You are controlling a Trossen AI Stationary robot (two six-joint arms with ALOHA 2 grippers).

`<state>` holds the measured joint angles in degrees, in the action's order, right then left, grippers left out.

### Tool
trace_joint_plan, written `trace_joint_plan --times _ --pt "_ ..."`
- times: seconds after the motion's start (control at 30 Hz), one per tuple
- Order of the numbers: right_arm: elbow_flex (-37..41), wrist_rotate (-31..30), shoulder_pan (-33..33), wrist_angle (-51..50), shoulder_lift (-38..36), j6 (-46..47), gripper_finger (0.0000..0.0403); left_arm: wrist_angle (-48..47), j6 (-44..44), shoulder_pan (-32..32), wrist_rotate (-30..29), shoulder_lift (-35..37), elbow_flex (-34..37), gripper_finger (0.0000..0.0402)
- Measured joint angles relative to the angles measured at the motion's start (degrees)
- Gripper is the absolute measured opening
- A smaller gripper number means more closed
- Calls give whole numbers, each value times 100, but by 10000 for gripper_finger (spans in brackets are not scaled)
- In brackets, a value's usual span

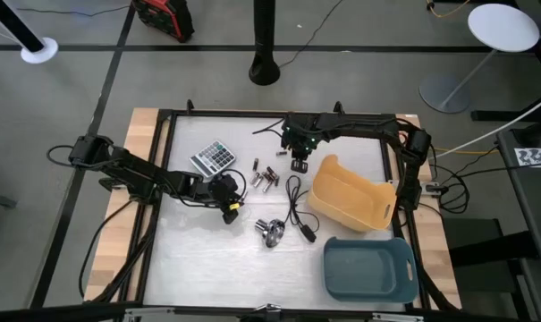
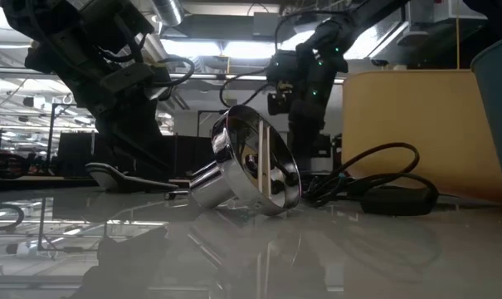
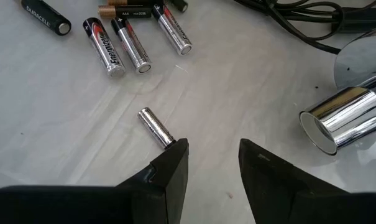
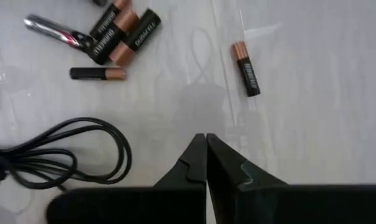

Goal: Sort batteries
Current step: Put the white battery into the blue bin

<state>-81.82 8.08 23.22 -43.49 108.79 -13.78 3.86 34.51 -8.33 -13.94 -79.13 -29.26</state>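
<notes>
Several small batteries [image 1: 263, 178] lie flat in the middle of the table; in the left wrist view silver-and-black ones [image 3: 130, 43] lie in a loose row. One silver battery [image 3: 155, 126] lies apart, its end at a fingertip of my open left gripper [image 3: 212, 148], outside the gap. That gripper [image 1: 229, 206] hovers low, left of the cluster. My right gripper [image 4: 206, 138] is shut and empty, above bare table [image 1: 299, 164] on the cluster's far right. Copper-and-black batteries [image 4: 121, 31] and a single one [image 4: 245, 68] lie ahead of it. My left gripper has one fingertip [image 3: 178, 149] right at the near end [image 3: 168, 140] of the lone silver battery. Whether it touches, I cannot tell. The battery lies flat on the table, beside the finger and not between the two.
A calculator [image 1: 213, 157] lies left of the batteries. A shiny metal knob-like piece [image 1: 271, 233] and a black coiled cable [image 1: 297, 210] lie nearer. A yellow container [image 1: 350, 192] and a blue bin [image 1: 368, 266] stand on the right. Bare table shows at the near left.
</notes>
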Motion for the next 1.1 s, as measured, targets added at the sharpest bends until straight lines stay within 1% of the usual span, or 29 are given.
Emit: trace_joint_plan --times 0.5,0.67,0.8,0.93,1.1 --pt "-63 4 0 -46 -11 -9 5 6 -78 0 -1 0 0 134" --pt "-97 47 0 -90 -11 -146 6 3 312 0 -2 -14 0 134" --pt "-462 -8 0 -331 -15 -149 6 9 546 19 -2 -213 0 134" --pt "-1068 -11 0 -769 -18 -149 6 4 841 102 -6 -566 -54 134" --pt "-1752 -11 0 -1238 -22 -149 5 13 730 181 -18 -965 -303 134"
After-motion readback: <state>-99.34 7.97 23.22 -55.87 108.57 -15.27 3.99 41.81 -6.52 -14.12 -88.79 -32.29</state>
